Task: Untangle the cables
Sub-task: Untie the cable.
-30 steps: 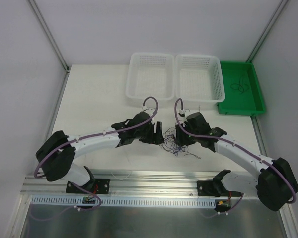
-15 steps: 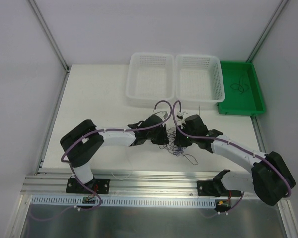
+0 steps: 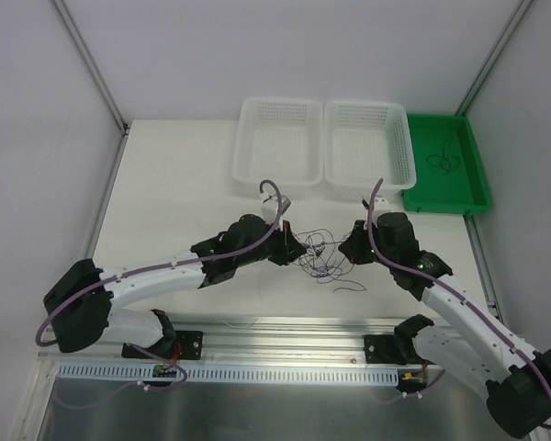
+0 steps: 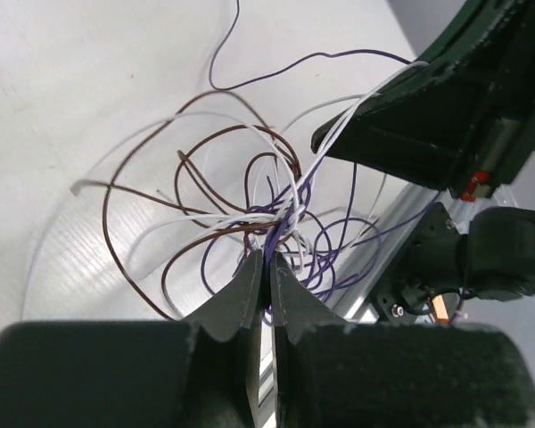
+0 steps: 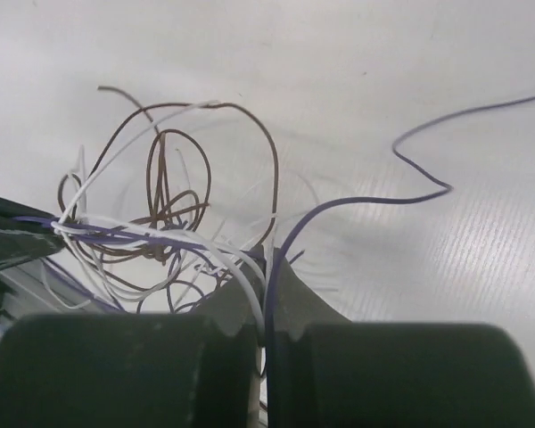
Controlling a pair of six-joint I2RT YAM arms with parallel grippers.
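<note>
The cables (image 3: 316, 256) are a small tangle of hair-thin brown, white and purple wires, stretched between my two grippers over the table's near middle. My left gripper (image 3: 290, 246) is shut on purple and white strands at the tangle's left side; its wrist view shows the jaws (image 4: 269, 267) pinched together on them below the loops (image 4: 216, 178). On the right side, my right gripper (image 3: 350, 248) is shut on a white and a purple strand (image 5: 267, 264). One purple strand (image 5: 415, 172) trails off to the right over the table. A loose wire end (image 3: 350, 286) lies just in front.
Two white mesh baskets (image 3: 277, 182) (image 3: 371, 181) stand side by side at the back. A green tray (image 3: 470, 177) to their right holds a thin dark wire (image 3: 444, 161). An aluminium rail (image 3: 285, 336) runs along the near edge.
Both grippers have shut on the tangle. After closing in on it, the arms have drawn apart a little, and the wires now stretch between them.
</note>
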